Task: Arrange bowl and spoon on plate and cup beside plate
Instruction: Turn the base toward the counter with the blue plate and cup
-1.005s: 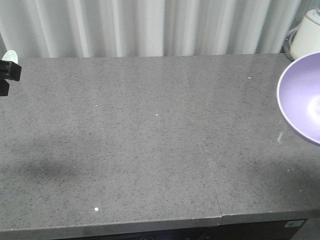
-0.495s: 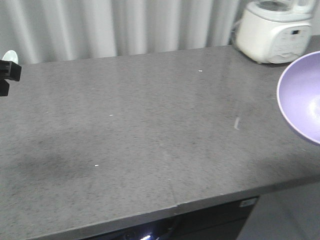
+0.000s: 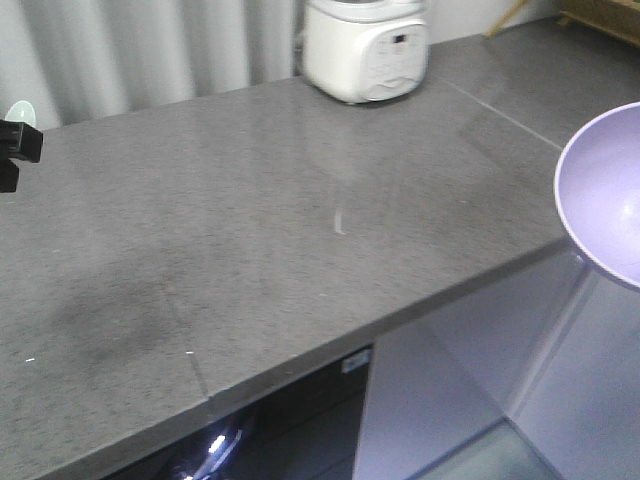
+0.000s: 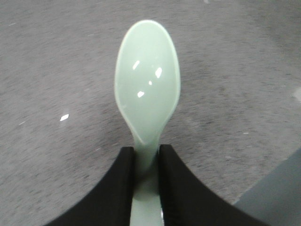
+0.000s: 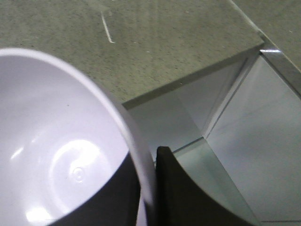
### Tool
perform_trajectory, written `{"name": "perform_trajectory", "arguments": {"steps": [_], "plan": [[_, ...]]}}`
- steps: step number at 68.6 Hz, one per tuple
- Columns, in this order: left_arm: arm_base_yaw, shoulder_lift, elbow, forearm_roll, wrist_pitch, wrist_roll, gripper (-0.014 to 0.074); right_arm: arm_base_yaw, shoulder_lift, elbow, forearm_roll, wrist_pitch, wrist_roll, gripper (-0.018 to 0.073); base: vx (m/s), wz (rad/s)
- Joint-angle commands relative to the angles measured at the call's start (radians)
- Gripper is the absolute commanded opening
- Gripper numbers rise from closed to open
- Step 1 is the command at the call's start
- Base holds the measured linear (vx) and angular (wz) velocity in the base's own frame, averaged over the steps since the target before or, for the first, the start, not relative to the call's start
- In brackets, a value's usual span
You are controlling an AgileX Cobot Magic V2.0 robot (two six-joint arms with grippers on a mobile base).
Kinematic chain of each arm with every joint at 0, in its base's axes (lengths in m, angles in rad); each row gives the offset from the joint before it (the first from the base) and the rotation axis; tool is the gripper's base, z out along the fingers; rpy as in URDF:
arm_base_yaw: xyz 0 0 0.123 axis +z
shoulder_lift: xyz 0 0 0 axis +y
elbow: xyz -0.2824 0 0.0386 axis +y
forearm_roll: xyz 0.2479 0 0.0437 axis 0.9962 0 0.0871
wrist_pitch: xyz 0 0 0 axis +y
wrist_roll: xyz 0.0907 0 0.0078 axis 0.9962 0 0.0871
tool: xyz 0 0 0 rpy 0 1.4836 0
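Nearest the left wrist camera, the left gripper (image 4: 146,157) is clamped on the flat handle of the mint-green spoon (image 4: 147,89). The oval head sticks straight out past the black fingers, hollow side up, above the grey counter (image 3: 250,220). Held by the handle like this, the head stays free to be laid down first.

The right gripper (image 5: 146,165) pinches the rim of the lavender bowl (image 5: 56,141), one finger inside the wall and one outside. The bowl hangs tilted in the air, so its mouth faces the front camera. A rim pinch is likely the only grip such a wide, smooth bowl allows. It hangs partly past the counter's front edge, above the glossy cabinet fronts (image 5: 263,141).

Farther back, a white rice cooker (image 3: 365,45) stands against the pale curtain (image 3: 150,45). Neither plate nor cup is in view, so both carried pieces probably have some way to go.
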Motion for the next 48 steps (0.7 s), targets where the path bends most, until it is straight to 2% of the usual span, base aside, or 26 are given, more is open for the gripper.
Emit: {"name": "perform_trajectory", "arguments": {"steps": [1, 48], "plan": [[-0.007, -0.027, -0.027, -0.007, -0.042, -0.002, -0.0006, -0.006, -0.01, -0.022, 0.005, -0.059, -0.003, -0.0006, -0.06, -0.6], [-0.007, -0.027, -0.027, -0.007, -0.042, -0.002, -0.0006, -0.006, -0.01, -0.022, 0.005, -0.056, -0.003, -0.0006, -0.05, -0.49]]}}
